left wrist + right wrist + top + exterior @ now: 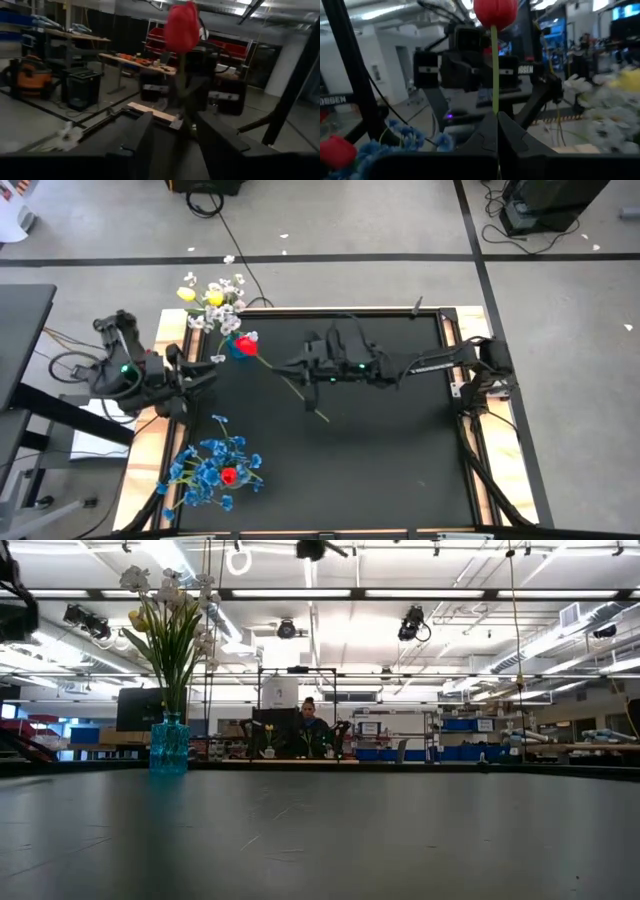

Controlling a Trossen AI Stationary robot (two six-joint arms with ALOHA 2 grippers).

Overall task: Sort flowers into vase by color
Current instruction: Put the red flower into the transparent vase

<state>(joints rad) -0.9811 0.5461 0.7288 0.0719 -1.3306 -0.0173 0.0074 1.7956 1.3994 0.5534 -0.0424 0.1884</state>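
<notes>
A: Above the bench [380, 460], in the high view, what holds the red tulip [246, 346]?

B: The right gripper [300, 372], out over the middle of the black top, grips its green stem about midway; the bloom slants toward the left gripper [205, 373], which waits at the bench's left edge. Behind it, yellow tulips and white blossoms [213, 302] cluster at the far left corner. Blue blossoms [208, 470] with a second red tulip [229, 475] lie near the front left.

A: And the low view?

B: A turquoise vase [168, 745] stands upright on the bench, holding the white and yellow flowers. A person sits far back in the room.

A: Left wrist view?

B: Its jaws stand apart, the red bloom up ahead of them; touching nothing, as far as I can tell.

A: Right wrist view?

B: Jaws clamped together on the stem, the bloom straight above them. The other red tulip sits among the blue blossoms to one side.
</notes>
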